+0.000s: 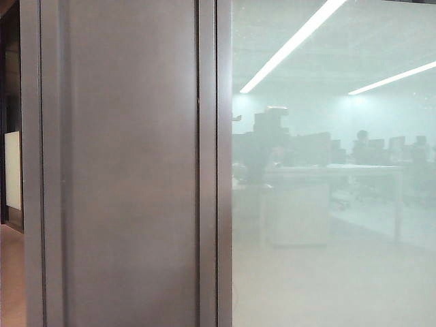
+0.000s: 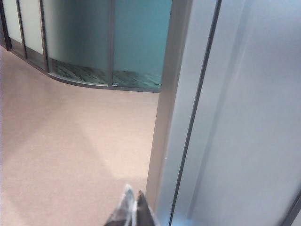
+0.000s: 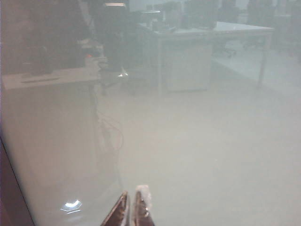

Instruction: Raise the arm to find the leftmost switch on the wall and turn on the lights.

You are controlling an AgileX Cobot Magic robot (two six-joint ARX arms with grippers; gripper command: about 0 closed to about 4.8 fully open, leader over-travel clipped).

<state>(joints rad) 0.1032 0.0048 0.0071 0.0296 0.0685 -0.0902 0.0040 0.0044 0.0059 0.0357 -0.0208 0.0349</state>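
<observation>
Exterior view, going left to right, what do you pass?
Dark doorway gap → grey metal wall panel → vertical frame post → frosted glass, with a hazy white desk behind it. No switch or gripper shows here.

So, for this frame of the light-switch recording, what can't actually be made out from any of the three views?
- Wall switch: not in any view. The exterior view shows only a grey panel and frosted glass.
- Office behind the glass: desks and monitors are hazy silhouettes.
- Left end effector: only the tips show, close together, cut off by the picture edge.
- Right end effector: the same, tips only, facing the frosted glass.
- Arms: not visible in the exterior view.
</observation>
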